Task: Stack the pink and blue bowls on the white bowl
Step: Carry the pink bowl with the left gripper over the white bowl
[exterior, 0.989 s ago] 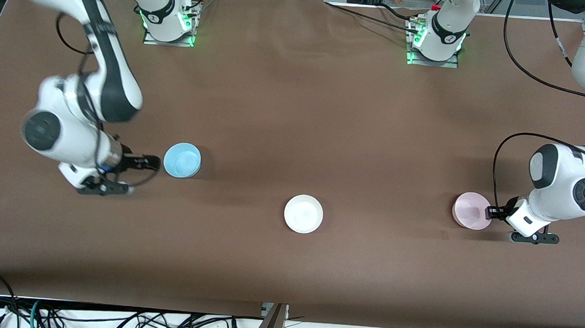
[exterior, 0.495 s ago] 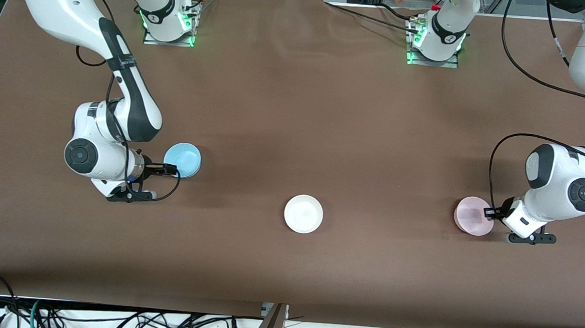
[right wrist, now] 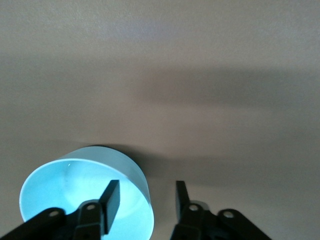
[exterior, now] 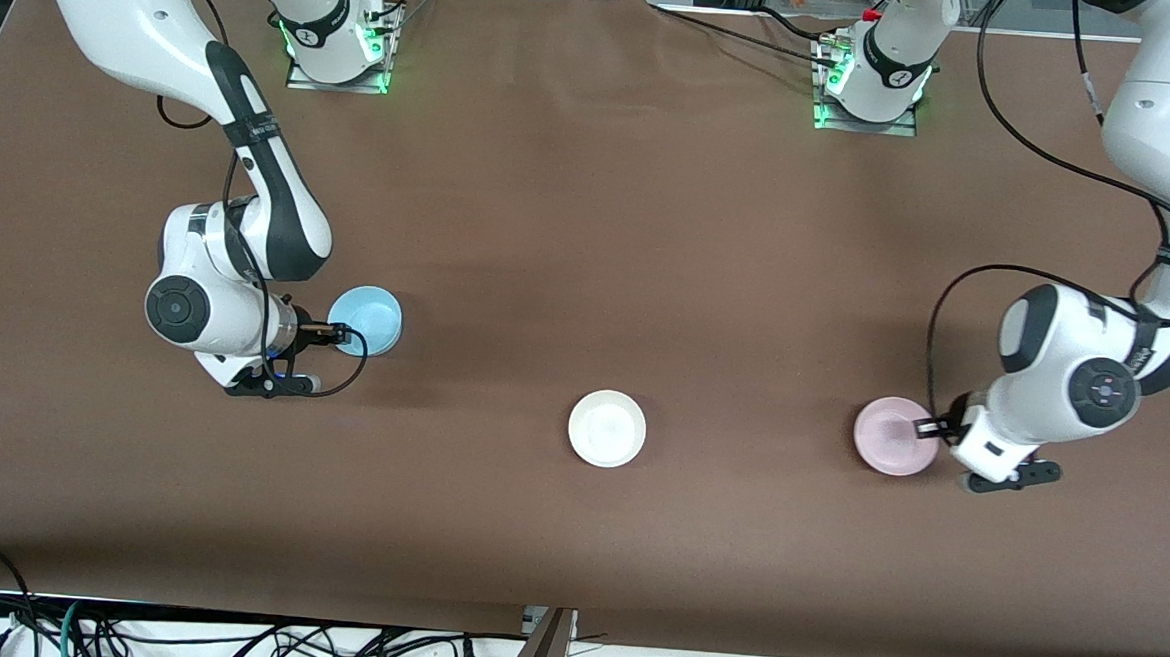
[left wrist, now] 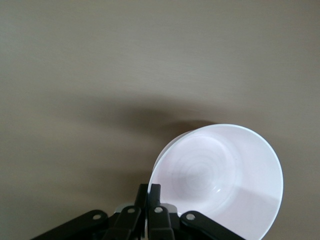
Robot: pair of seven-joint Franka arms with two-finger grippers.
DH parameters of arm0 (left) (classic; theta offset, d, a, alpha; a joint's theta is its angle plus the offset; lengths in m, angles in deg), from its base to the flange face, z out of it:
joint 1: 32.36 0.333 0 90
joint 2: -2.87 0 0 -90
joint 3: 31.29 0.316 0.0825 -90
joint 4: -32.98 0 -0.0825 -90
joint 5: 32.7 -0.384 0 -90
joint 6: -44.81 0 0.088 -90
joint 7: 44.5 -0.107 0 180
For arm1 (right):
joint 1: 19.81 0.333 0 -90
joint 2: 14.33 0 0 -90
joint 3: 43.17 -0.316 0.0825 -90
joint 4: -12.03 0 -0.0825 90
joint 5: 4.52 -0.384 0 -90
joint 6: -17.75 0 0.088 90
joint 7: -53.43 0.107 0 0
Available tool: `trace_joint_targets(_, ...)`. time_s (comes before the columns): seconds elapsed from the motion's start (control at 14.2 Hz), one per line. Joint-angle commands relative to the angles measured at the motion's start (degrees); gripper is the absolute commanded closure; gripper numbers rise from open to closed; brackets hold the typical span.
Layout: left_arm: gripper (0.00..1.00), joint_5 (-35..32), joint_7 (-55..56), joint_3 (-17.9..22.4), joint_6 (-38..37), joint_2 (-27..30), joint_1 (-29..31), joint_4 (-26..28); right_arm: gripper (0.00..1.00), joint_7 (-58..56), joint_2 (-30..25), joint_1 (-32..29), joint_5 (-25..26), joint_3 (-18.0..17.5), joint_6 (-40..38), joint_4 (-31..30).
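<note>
The left gripper (exterior: 932, 428) has its fingers pinched together on the rim of the pink bowl (exterior: 895, 436), at the edge toward the left arm's end of the table; in the left wrist view the two fingertips (left wrist: 149, 192) press the thin wall between them, and the bowl (left wrist: 220, 177) is tilted, its mouth turned partly sideways (it reads almost white there); whether it is fully off the brown table (exterior: 591, 219) I cannot tell.

The right gripper (exterior: 336, 334) is low at the blue bowl (exterior: 365, 320), which sits upright on the table toward the right arm's end; its fingers are spread apart and straddle the bowl's wall, one finger (right wrist: 111, 197) inside the bowl (right wrist: 82, 192) and the other outside just beside the wall, with a clear gap on the outer side; the bowl is not clamped.

The white bowl (exterior: 607, 428) stands upright and empty between the other two, nearer to the front camera than the blue bowl, well apart from both and from both grippers.
</note>
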Motion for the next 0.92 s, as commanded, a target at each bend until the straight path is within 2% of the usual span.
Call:
trace_joint_targets(0.0, 1.00, 4.56, 6.85, -4.19, -6.01, 0.89, -0.83, -4.84, 0.59, -1.03, -0.66, -0.34, -1.03, -0.20, 1.11, -1.20)
trace_joint_targets(0.21, 1.00, 6.87, 18.88, -4.48, -9.28, 0.19, -8.19, -11.08, 0.69, -1.03, -0.57, -0.43, -1.03, -0.20, 1.11, -1.29)
trace_joint_targets(0.49, 1.00, 6.87, 31.20, -4.30, -8.67, -2.00, -14.09, -13.72, 0.71, -1.03, -0.31, -0.43, -2.17, -0.20, 1.11, -1.38)
trace_joint_targets(0.64, 1.00, 6.78, 37.17, -3.60, -8.66, -4.55, -18.39, -18.28, 0.79, -1.03, -0.31, -0.34, -2.17, -0.20, 1.11, -1.47)
trace_joint_targets(0.78, 1.00, 6.78, 41.49, -2.28, -8.66, -6.66, -22.52, -22.33, 0.96, -0.94, -0.31, -0.34, -2.17, -0.20, 0.93, -1.38)
trace_joint_targets(0.85, 1.00, 6.87, 42.82, -1.32, -8.66, -7.19, -24.20, -23.65, 1.00, -0.77, -0.40, -0.43, -2.17, -0.29, 0.67, -1.12)
